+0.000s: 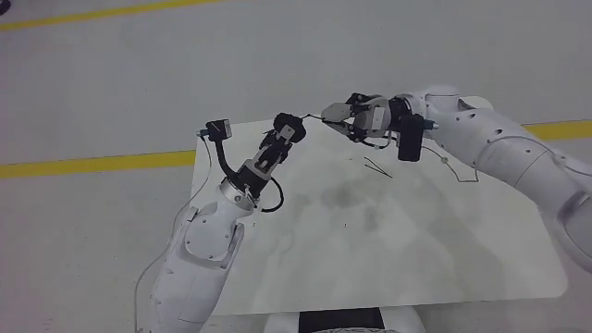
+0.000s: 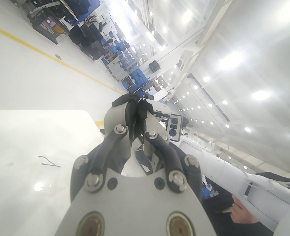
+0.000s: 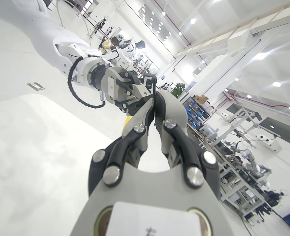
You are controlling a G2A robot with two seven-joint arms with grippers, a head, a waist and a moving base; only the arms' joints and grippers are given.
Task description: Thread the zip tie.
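Toward 12 o'clock on the worktop [image 1: 416,250] lie loose ties [image 1: 377,168]. Beyond them, over the far edge, the right hand [image 3: 154,106] pinches the zip tie [image 3: 155,87]. At its 9 o'clock the left hand [image 2: 135,109] seems clamped on the other end. Threading looks under way, not finished.

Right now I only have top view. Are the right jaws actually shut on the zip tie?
Observer: Yes. Right wrist view: right gripper, jaws shut on a thin black zip tie, strip sticking out past the tips.
Operator: Left jaws?
Observer: Left wrist view: left gripper closed, black material bunched at its tips; can't tell if that's the tie.
Operator: Gap between them?
Observer: Right wrist view: the strip's free end reaches the left gripper's tips.
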